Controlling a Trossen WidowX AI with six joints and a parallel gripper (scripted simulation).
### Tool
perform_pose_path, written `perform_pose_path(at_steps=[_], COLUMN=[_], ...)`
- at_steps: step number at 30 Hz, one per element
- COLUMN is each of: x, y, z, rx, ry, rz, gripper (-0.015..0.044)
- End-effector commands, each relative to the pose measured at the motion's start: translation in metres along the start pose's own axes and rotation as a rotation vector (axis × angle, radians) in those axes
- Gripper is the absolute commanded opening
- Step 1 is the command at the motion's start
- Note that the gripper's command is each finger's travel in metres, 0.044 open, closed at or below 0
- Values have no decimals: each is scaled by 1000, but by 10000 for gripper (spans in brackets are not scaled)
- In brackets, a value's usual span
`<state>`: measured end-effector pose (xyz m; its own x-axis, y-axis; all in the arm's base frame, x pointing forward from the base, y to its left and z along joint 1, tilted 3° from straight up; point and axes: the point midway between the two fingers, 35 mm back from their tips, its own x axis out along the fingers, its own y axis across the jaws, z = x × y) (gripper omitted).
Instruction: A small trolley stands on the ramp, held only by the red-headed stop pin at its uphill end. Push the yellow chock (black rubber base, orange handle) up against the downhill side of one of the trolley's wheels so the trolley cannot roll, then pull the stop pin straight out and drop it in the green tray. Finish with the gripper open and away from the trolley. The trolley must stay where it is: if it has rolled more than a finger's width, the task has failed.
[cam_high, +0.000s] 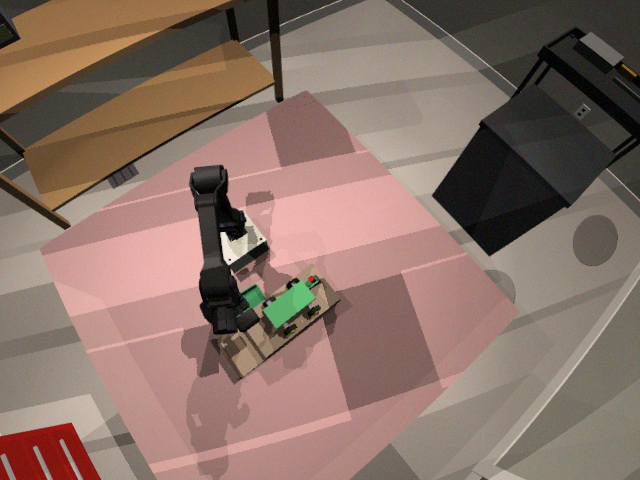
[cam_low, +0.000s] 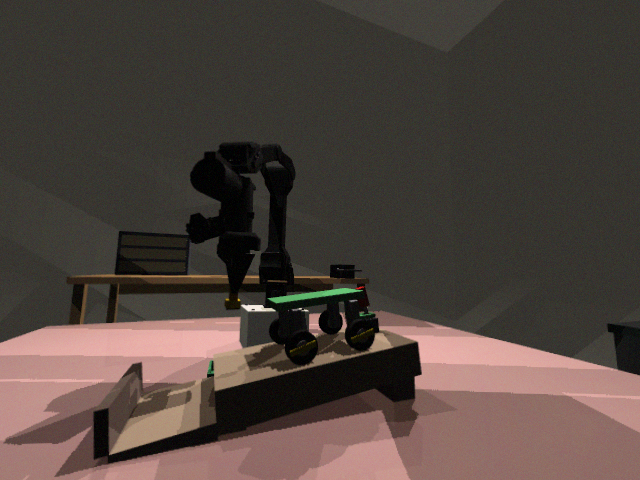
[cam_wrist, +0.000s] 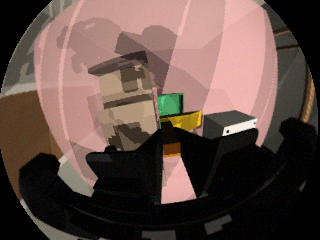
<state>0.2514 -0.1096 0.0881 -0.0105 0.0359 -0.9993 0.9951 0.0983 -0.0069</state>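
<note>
The trolley (cam_high: 289, 304) (cam_low: 315, 298) has a green deck and black wheels. It stands on the brown ramp (cam_high: 258, 347) (cam_low: 310, 373) (cam_wrist: 123, 116). The red-headed stop pin (cam_high: 311, 279) (cam_low: 363, 289) stands at its uphill end. My gripper (cam_low: 232, 295) (cam_wrist: 167, 131) points down and is shut on the orange handle of the yellow chock (cam_low: 232, 302) (cam_wrist: 184, 122). It holds the chock in the air, downhill of the trolley and apart from its wheels. The green tray (cam_high: 252, 297) (cam_wrist: 171, 104) lies beside the ramp, partly under the arm.
The arm's white base block (cam_high: 249, 245) (cam_low: 253, 324) (cam_wrist: 230, 124) stands behind the ramp. A raised lip closes the ramp's low end (cam_low: 121, 397). Wooden shelves (cam_high: 129, 103), a black cabinet (cam_high: 527, 170) and a red crate (cam_high: 41, 454) stand off the pink mat.
</note>
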Motion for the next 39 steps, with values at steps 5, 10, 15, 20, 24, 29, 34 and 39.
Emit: perform_pose_path(at_steps=[5, 10, 15, 20, 24, 29, 34, 39], x=[-3, -3, -3, -3, -3, -3, -3, -3], y=[7, 7, 7, 7, 7, 7, 7, 7], z=[19, 20, 21, 22, 22, 23, 23, 24], rx=[43, 221, 400, 580, 723, 902, 1081, 1260], ry=[-9, 4, 15, 26, 35, 45, 55, 64], rz=[4, -1, -6, -13, -18, -25, -34, -45], gripper=[0, 0, 0, 0, 0, 0, 0, 0])
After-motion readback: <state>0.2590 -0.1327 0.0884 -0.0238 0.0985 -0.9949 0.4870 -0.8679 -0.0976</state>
